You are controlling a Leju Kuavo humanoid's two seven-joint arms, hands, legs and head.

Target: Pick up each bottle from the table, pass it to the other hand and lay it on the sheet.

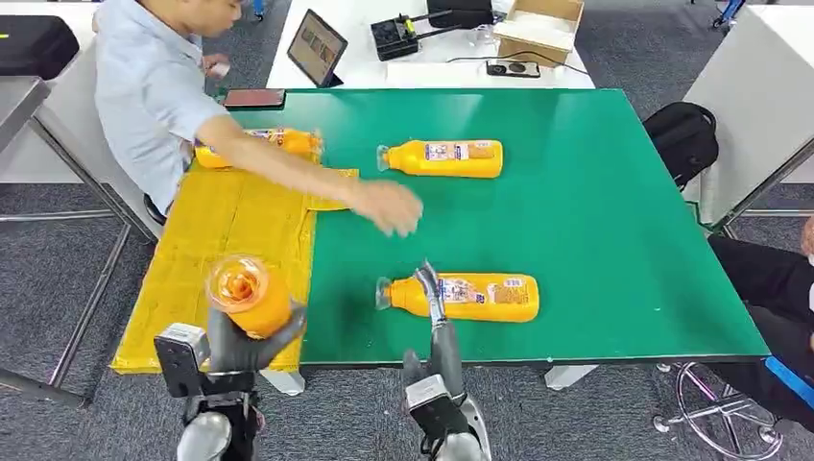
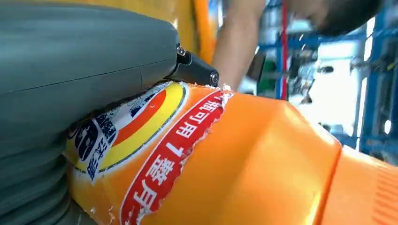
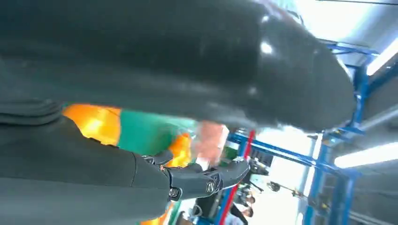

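While the left hand point(image 1: 251, 338) grips an orange bottle point(image 1: 250, 293) upright-ish, cap end toward the head camera, it's hovering over the near edge of the yellow sheet point(image 1: 226, 259), fingers wrapped round the lower body of the bottle. Up close in the left wrist view you can see the grey thumb point(image 2: 84, 70) pressed right against the bottle's label point(image 2: 141, 140), which is torn along one side.

Right hand point(image 1: 434, 317) is held up at the near edge of the green table point(image 1: 614, 221), fingers pointing away from the robot and overlapping the neck end of another orange bottle point(image 1: 461, 297) lying on its side. Can't really tell if it's touching that bottle or not. The right wrist view is blurry but the thumb and the dark fingers point(image 3: 206, 180) are apart with nothing between them, so that hand isn't holding anything.

A third bottle point(image 1: 443, 158) lies on its side further back on the table, and a fourth point(image 1: 259, 146) lies at the far end of the sheet, partly behind a person's arm point(image 1: 288, 168). That person leans in from the left, their hand point(image 1: 389, 206) blurred over the table, just past the sheet's edge. Behind the table sit a tablet point(image 1: 315, 48) and a cardboard box point(image 1: 538, 27), with a phone on the table's far left corner.
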